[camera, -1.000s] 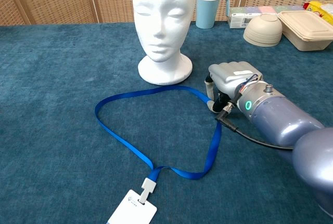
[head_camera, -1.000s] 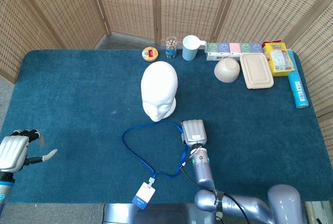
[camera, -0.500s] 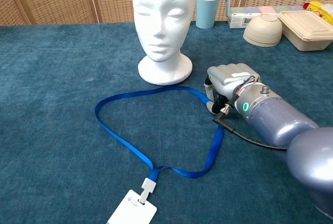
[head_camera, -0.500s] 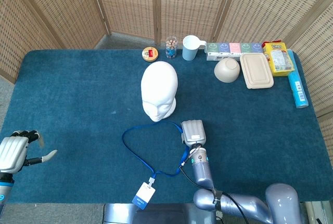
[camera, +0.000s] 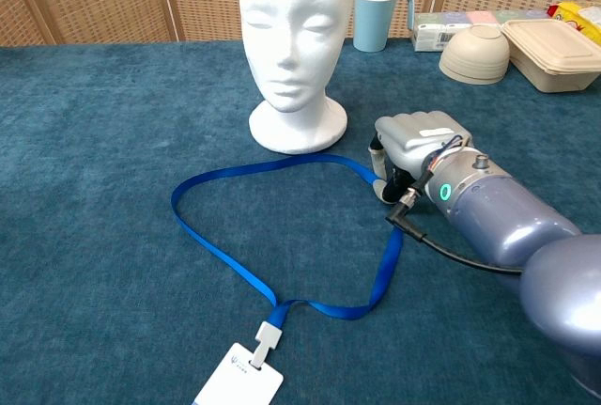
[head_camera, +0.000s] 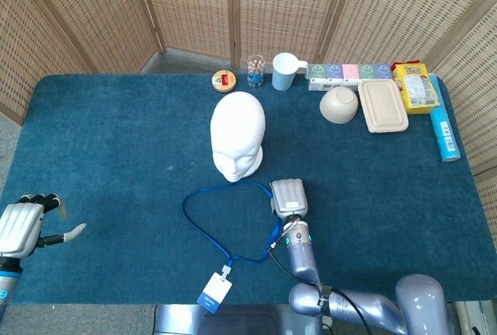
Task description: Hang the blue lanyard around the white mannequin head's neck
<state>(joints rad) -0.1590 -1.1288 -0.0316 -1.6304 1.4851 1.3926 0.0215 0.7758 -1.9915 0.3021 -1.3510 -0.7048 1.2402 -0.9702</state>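
Below frame centre, the blue lanyard (camera: 246, 264) lies looped flat (white badge (camera: 238, 385) attached), right hand (camera: 411, 153) curled on its strap.

On the bench (head_camera: 116, 141), the lanyard (head_camera: 221, 218) loop lies at six o'clock of the mannequin head (head_camera: 237, 144); right hand (head_camera: 287, 197) at the loop's three o'clock edge.

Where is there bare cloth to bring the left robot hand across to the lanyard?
Bare cloth runs from the left robot hand to the lanyard and left of the head. The back edge is crowded: tin, cup, bowl, food box. The right robot hand sits at the loop's right side.
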